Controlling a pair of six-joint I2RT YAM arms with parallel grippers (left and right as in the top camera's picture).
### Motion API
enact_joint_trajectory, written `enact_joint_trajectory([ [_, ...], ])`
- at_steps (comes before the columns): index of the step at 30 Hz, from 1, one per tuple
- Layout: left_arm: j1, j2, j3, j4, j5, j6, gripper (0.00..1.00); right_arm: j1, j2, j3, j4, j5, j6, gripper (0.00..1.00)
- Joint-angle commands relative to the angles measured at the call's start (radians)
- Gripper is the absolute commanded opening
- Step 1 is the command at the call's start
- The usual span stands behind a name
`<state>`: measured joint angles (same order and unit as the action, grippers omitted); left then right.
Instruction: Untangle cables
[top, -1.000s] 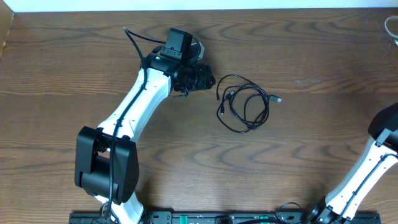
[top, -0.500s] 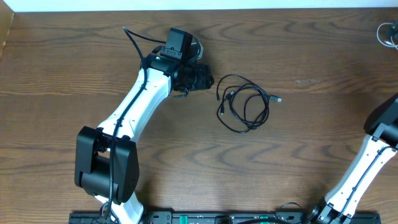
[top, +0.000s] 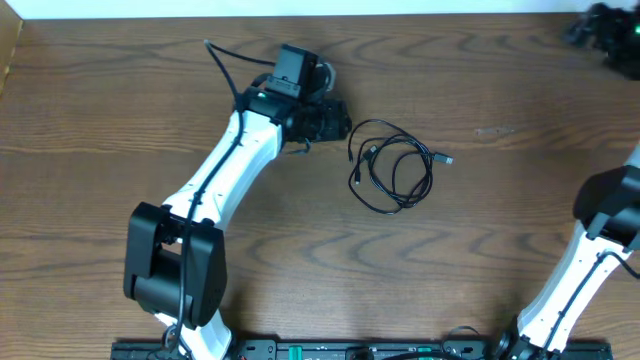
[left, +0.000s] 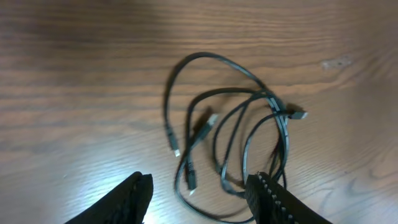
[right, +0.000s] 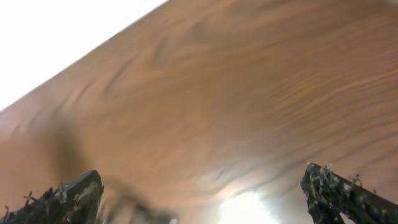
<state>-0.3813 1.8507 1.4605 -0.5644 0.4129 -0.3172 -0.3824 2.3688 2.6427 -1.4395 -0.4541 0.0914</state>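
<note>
Black cable (top: 392, 166): has it shifted at all?

No. It lies in the same loose tangle of loops on the tabletop (top: 300, 250), just ahead of the left gripper (left: 199, 183). One plug end (top: 447, 159) pokes out on the side away from that gripper. Nothing touches it.

So what has changed?

Mostly the right arm. A second ago it sat low at the edge of the overhead view. Now the right gripper (right: 202, 175) has swung into view at the far corner, well apart from the black cable. Its fingers stand wide apart at the edges of its wrist view, which is smeared with motion, and I see nothing held between them.

And the white cable?

A pale loop showed at that far corner a moment ago. The right gripper now covers the spot, so I cannot tell where the loop lies.

The left side?

The left gripper has edged a little nearer the tangle. Its jaws are about half open and empty, with the loops just beyond the fingertips.

Meaning?

My guess is that the white one has been carried clear and let go, so the two cords are apart. The black cable's loops are still crossed over each other, and the left gripper looks lined up to deal with them.
</note>
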Motion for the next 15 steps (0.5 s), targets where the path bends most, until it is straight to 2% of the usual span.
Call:
enact_joint_trajectory([
  [1,-0.043,0.054,0.016,0.019,-0.005,-0.002,0.54,0.061,0.016,-0.011,-0.065,-0.068,-0.090,0.98],
  [7,-0.123,0.131,0.016,0.042,-0.006,-0.002,0.53,0.156,0.016,-0.019,-0.107,0.021,-0.123,0.97],
  [15,-0.186,0.199,0.016,0.113,-0.021,-0.001,0.53,0.210,0.016,-0.019,-0.114,0.053,-0.123,0.97],
])
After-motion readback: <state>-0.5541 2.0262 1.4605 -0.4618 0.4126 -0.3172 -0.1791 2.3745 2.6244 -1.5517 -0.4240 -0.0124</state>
